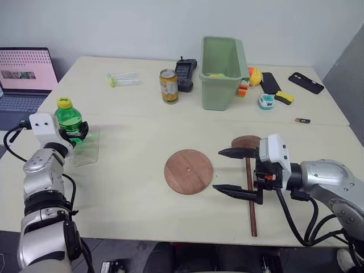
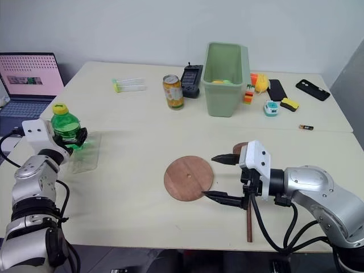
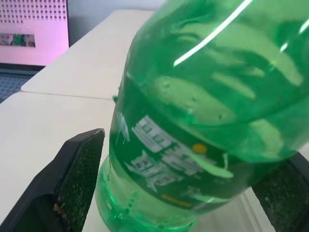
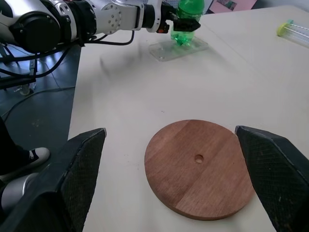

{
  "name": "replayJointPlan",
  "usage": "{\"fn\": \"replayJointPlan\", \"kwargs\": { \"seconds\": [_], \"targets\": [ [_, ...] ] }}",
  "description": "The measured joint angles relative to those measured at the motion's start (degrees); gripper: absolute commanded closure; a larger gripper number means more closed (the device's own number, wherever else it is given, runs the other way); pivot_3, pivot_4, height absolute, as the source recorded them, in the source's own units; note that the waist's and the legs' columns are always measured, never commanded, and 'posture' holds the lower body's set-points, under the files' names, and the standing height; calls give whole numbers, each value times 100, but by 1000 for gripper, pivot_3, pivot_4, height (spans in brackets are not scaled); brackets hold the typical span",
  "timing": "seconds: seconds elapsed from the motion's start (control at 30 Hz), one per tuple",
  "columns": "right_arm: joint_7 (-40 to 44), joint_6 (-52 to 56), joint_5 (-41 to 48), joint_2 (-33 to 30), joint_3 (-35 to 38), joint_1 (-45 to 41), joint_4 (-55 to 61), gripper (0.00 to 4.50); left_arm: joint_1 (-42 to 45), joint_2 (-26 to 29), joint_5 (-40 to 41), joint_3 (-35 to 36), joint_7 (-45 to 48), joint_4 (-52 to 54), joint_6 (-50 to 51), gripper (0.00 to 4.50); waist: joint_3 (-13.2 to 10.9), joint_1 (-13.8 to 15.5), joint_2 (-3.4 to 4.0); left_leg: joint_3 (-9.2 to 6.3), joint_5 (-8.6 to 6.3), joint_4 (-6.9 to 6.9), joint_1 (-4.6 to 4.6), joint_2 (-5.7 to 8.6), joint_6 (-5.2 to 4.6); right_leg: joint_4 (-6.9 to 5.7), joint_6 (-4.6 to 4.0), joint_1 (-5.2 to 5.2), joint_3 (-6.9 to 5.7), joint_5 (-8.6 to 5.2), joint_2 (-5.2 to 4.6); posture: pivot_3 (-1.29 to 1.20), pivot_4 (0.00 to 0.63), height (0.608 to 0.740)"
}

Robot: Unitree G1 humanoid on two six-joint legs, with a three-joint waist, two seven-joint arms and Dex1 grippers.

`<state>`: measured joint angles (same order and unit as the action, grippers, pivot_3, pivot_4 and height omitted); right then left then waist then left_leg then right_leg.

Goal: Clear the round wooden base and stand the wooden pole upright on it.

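base clear, done | pole flat at its 3 o'clock, not stood | left gripper jaws apart around bottle | right gripper jaws apart, empty

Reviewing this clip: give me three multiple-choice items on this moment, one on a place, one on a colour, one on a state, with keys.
1. Where does the wooden pole lie?
A. flat on the table, by the right gripper
B. upright on the base
C. inside the green bin

2. What colour is the bottle's cap?
A. red
B. yellow
C. white

3. What is on the round wooden base?
A. the bottle
B. the can
C. nothing

Key: 1 A, the pole lies flat beneath the right arm; 2 B, a yellow cap tops the green bottle; 3 C, the disc's top and centre hole are bare.
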<state>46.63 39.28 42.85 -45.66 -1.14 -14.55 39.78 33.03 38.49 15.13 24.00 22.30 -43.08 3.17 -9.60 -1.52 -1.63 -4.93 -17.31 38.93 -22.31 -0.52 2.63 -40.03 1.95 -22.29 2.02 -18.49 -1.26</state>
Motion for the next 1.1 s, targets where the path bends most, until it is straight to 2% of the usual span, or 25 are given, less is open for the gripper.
{"fn": "replayJointPlan", "kwargs": {
  "seconds": [0.53,0.83,0.97,1.1],
  "targets": [
    [145,-19,-87,-115,18,16,-15,0,-552,245,-187,-358,527,1410,20,10,0,-7,0,0,0,0,1,-2,-1,0,0,0,9,0,2,0,150,740],
    [222,-77,-135,-221,217,47,-124,0,319,350,16,-403,758,1611,565,10,0,1,0,3,0,1,0,5,-1,0,0,2,-2,0,5,0,150,740],
    [233,-81,-133,-286,277,62,-127,0,484,536,78,-467,1084,1680,925,10,0,-35,0,7,0,-2,5,-3,0,-2,0,1,1,0,10,0,150,740],
    [271,-82,-123,-396,468,162,-114,0,147,900,202,-753,2041,1996,1244,10,-1,-46,2,19,0,-10,15,-7,0,-2,-1,1,12,0,13,0,150,740]
  ]
}}
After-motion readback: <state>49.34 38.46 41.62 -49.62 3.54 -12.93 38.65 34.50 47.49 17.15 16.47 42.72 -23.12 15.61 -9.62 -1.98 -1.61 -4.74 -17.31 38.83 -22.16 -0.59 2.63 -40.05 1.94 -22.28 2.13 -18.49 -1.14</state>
